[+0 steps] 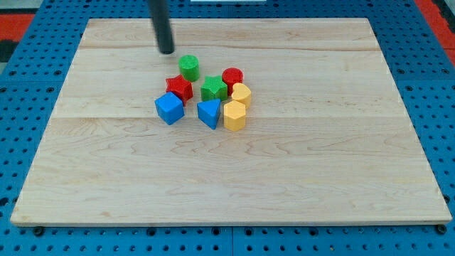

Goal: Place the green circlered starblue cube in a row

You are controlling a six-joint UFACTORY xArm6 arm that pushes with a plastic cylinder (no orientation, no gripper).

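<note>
My tip (pixel 166 51) is moving over the board at the view's upper left of the block cluster, a short gap left and above the green circle (pixel 188 67). The red star (pixel 179 87) lies just below the green circle. The blue cube (pixel 169 108) sits below the red star, touching it. These three form a rough slanted line down the cluster's left side.
A green star (pixel 213 89), a red cylinder (pixel 232 77), a blue triangular block (pixel 209 112) and two yellow blocks (pixel 241 94) (pixel 234 115) crowd right of the three. The wooden board (pixel 320 178) lies on a blue pegboard.
</note>
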